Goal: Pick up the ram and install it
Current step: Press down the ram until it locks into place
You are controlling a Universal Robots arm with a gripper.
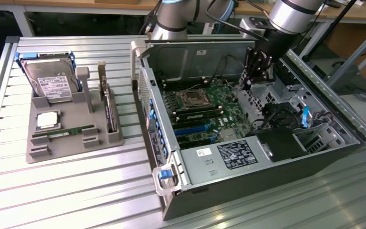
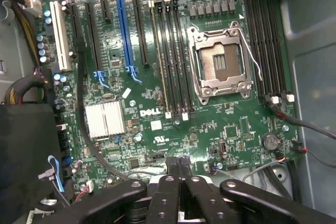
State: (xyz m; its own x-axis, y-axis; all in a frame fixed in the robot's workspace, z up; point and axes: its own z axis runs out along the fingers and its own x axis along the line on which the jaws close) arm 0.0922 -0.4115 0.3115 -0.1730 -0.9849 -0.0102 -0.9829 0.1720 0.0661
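Wrist view: motherboard (image 2: 173, 103) reads "DELL".

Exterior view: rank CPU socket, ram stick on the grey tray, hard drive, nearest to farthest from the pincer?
From the pincer, shut above the open case:
1. CPU socket, on the motherboard, toward the view's left of the pincer.
2. Ram stick, lying at the grey tray's front.
3. Hard drive, at the tray's back, far left.

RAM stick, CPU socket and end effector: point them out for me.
RAM stick (image 1: 65, 133), exterior view, middle of its green edge.
CPU socket (image 2: 220, 62), wrist view, centre of the opening.
End effector (image 2: 181, 167), wrist view, between the shut fingertips.
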